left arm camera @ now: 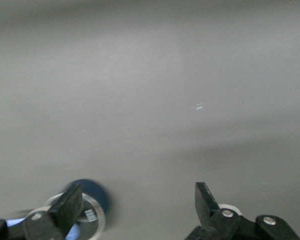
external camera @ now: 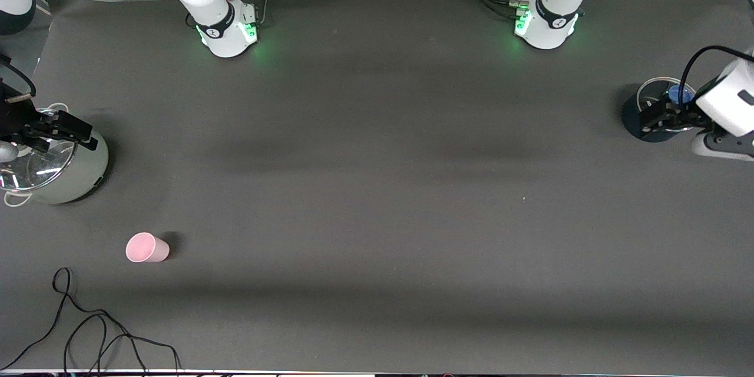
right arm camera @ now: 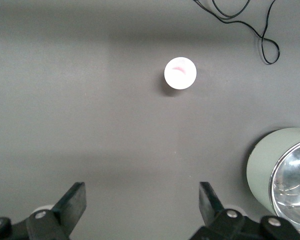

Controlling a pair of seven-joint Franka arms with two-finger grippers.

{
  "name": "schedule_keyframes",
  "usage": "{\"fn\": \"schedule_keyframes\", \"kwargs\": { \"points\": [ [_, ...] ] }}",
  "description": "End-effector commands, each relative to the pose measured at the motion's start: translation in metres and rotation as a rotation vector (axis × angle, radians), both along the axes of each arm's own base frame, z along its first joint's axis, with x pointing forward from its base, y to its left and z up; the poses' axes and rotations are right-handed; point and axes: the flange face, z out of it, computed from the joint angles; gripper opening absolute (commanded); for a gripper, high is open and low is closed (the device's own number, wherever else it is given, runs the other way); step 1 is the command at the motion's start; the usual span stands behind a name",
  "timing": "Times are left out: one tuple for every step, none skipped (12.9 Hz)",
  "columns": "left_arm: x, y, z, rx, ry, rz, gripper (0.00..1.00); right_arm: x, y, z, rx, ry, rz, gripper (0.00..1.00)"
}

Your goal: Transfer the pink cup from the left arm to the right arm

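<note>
Two end effectors, both empty, fingers spread wide. Pink cup stood upright on worktop toward right arm's end, nearer front camera than pale green pot. Right end effector hovered over pot's glass lid. Left end effector hovered over dark pot at left arm's end. Black cable lay near cup.

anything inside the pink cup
The pink cup stands apart on the grey table. The right wrist view looks down into its open top, so it seems upright. The inside is open to view and nothing can be seen in it.
</note>
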Motion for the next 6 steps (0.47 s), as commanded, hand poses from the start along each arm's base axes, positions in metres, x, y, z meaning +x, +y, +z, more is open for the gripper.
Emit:
{"fn": "schedule_keyframes", "kwargs": {
  "points": [
    [-0.013, -0.011, 0.005, 0.069, 0.008, -0.111, 1.00, 0.006, -0.006, 0.003, -0.021, 0.001, -0.027, 1.00],
    [-0.015, -0.010, 0.013, 0.063, 0.020, -0.099, 1.00, 0.006, -0.004, 0.003, -0.021, 0.001, -0.023, 1.00],
    [-0.016, -0.010, 0.017, 0.046, 0.046, -0.091, 1.00, 0.006, -0.004, 0.003, -0.021, 0.001, -0.023, 1.00],
    [-0.012, -0.011, 0.012, 0.037, 0.088, -0.095, 1.00, 0.006, -0.004, 0.003, -0.021, 0.001, -0.022, 1.00],
    [-0.004, -0.013, 0.004, 0.034, 0.120, -0.103, 1.00, 0.006, -0.004, 0.004, -0.022, -0.001, -0.023, 1.00],
    [-0.002, -0.016, 0.005, 0.009, 0.121, -0.120, 1.00, 0.006, -0.004, 0.004, -0.022, -0.001, -0.023, 1.00]
  ]
}}
